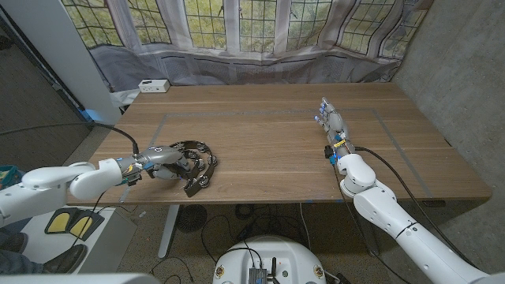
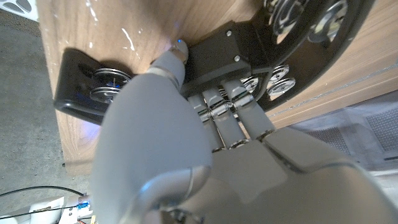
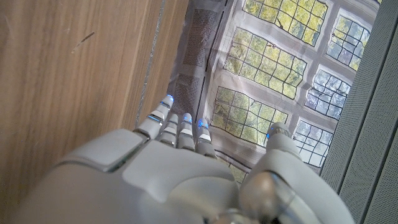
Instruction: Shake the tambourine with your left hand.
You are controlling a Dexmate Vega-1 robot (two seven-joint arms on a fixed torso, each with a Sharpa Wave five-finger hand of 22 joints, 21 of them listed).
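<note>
Fingers: left hand (image 1: 164,161) curled gripping tambourine (image 1: 197,162) rim | right hand (image 1: 333,130) straight, holding nothing

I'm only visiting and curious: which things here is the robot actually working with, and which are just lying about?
Part of the job:
- tambourine, black, near the table's front edge
- left hand, its fingers over the tambourine's frame

Just lying about:
- right hand, holding nothing, fingers apart
- white box at the table's far corner
- wooden table
</note>
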